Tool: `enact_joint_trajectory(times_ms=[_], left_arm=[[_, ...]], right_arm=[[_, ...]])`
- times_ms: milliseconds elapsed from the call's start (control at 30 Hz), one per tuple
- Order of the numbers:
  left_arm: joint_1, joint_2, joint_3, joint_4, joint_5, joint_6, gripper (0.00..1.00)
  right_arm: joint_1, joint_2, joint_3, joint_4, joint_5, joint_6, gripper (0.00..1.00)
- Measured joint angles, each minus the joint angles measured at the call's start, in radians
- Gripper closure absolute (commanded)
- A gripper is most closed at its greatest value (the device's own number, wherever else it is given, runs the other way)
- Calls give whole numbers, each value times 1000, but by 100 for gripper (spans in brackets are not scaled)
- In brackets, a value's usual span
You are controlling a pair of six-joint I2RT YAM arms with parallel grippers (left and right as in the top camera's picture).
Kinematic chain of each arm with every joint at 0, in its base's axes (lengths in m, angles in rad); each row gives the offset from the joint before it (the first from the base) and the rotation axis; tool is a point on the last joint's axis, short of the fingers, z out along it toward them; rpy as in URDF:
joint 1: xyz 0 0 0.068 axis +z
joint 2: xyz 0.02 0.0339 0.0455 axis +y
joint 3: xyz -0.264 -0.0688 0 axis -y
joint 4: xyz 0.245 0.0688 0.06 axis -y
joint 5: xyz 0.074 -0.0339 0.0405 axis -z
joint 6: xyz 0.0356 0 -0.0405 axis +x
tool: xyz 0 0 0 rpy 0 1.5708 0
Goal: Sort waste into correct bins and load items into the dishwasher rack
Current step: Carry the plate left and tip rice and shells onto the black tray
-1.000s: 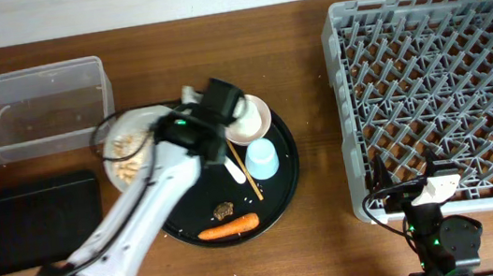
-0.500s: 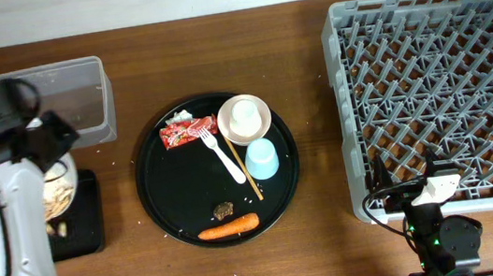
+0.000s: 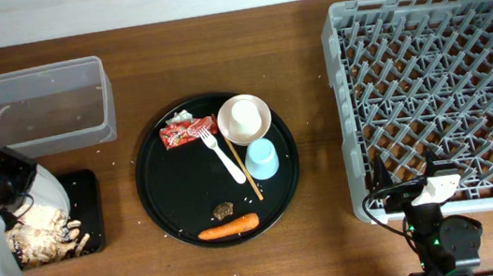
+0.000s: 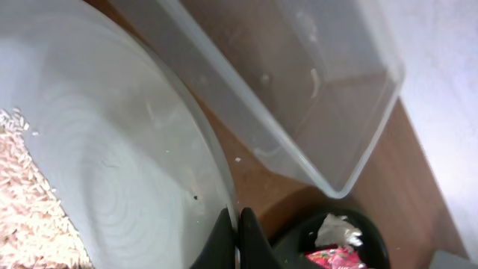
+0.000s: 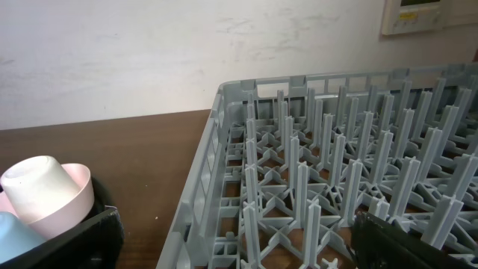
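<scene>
Brown desk (image 3: 301,46) carries everything. Grey dishwasher rack (image 3: 440,100) fills its right side, tines upright, nothing loaded. At centre sits the round black tray (image 3: 162,181). On it lie a pinkish bowl (image 3: 262,108) with a cream cup (image 3: 244,117) inside, and a light blue cup (image 3: 261,160) just below. With them are an orange carrot (image 3: 229,226), a red-and-white wrapper (image 3: 187,131), a white fork (image 3: 220,152), a thin chopstick (image 3: 247,174) and a brown scrap (image 3: 224,209).

A clear tub (image 3: 40,107) stands at far left, with the black rectangular tray (image 3: 85,191) just below it. The left arm rises along the left edge, wrist bent over that tray. Its left end effector (image 4: 233,235) is pinched tight on the rim of the pale plate (image 4: 112,149), which is tilted. Rice (image 3: 43,243) lies heaped on the rectangular tray, and some clings to the plate.

The right arm is folded low at the rack's near edge. The right end effector (image 3: 409,195) is spread, and it holds nothing visible.
</scene>
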Motion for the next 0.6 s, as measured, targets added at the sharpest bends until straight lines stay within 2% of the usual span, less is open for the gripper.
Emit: enact_joint_trajectory(times_ms=[300, 500, 600], left_arm=[[191, 0, -4, -11, 285, -72, 100], [256, 0, -10, 48, 531, -79, 100], [264, 0, -11, 29, 581, -79, 100]], right_arm=[[0, 0, 0, 0, 0, 2, 1], [0, 0, 0, 0, 0, 1, 1], [0, 0, 0, 0, 0, 0, 1]])
